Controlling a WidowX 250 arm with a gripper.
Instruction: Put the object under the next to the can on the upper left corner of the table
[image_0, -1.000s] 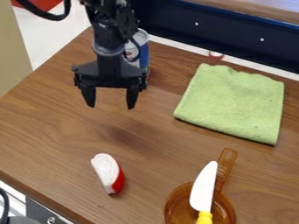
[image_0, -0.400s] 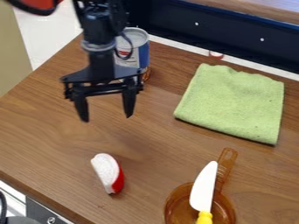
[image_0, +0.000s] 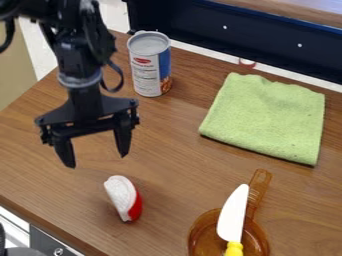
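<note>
My gripper (image_0: 97, 161) hangs open over the left part of the table, its fingers apart with nothing between them. Below it and slightly right in the view, a white and red wedge-shaped object (image_0: 123, 197) lies on the wood. The can (image_0: 149, 64), white and blue with a grey top, stands upright near the table's back left, behind and to the right of the gripper. A folded green cloth (image_0: 266, 118) lies flat at the right.
An amber pan (image_0: 200, 235) sits at the front right, with a white-bladed, yellow-handled knife (image_0: 233, 214) resting across it. A dark blue panel (image_0: 247, 42) runs behind the table's back edge, and the table's left edge slants down to the front left.
The gripper has moved left and toward the front of the table, staying open. The can, partly behind the arm before, is now in full view. The other objects have stayed put.
</note>
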